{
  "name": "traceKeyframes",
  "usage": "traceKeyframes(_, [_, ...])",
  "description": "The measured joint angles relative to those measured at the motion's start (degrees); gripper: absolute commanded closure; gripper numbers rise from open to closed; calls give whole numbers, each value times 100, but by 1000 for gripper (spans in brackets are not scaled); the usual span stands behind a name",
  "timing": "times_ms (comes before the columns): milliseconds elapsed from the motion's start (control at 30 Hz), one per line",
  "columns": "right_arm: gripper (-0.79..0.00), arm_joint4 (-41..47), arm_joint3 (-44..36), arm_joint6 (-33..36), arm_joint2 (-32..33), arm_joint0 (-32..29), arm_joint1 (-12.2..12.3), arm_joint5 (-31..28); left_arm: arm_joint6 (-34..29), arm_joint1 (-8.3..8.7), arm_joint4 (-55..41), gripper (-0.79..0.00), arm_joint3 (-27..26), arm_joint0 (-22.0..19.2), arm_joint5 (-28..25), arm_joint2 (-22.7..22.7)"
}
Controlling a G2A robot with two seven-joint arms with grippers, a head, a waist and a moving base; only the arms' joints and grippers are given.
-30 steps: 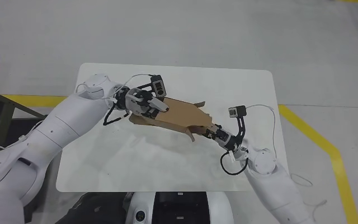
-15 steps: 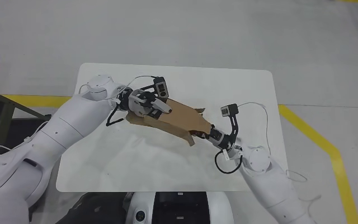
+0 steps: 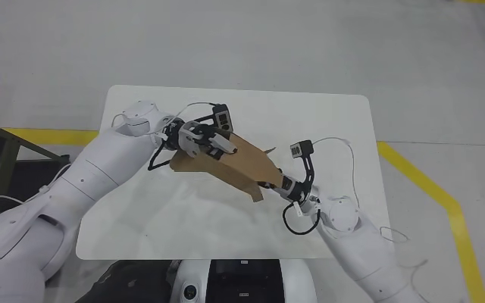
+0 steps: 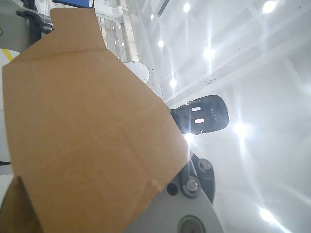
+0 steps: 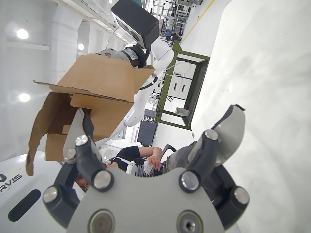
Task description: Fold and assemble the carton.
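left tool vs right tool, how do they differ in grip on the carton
Left tool is shut on the carton; right tool is wide open. Left tool carries the carton by one end; right tool only sits at its open end, gripping nothing. Both are at the carton.

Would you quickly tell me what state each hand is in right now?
Left hand: closed, holding the carton at one end.
Right hand: open, holding nothing, with one finger at the carton's other end.
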Motion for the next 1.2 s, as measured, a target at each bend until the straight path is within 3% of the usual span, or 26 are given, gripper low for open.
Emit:
traceKeyframes(467, [-785, 295, -99, -171, -176, -1, -85, 32, 0, -127, 279, 0, 154, 117, -95, -219])
traceKeyframes(500, [-754, 334, -109, -162, -174, -5, -87, 43, 0, -133, 296, 0, 158, 128, -103, -235])
traceKeyframes(533, [-643, 389, -119, -149, -171, -10, -90, 57, 0, -140, 321, 0, 162, 142, -113, -257])
traceKeyframes(567, [-582, 432, -125, -137, -170, -13, -92, 70, 0, -145, 337, 0, 164, 152, -120, -273])
traceKeyframes(600, [-376, 478, -130, -124, -167, -15, -95, 83, 0, -150, 353, 0, 167, 163, -127, -289])
traceKeyframes(767, [-200, 698, -147, -61, -139, -26, -105, 133, 0, -173, 470, 0, 199, 229, -184, -388])
traceKeyframes(1200, [-185, 938, -243, 23, -80, -76, -125, 254, 0, -232, 711, 0, 242, 408, -264, -638])
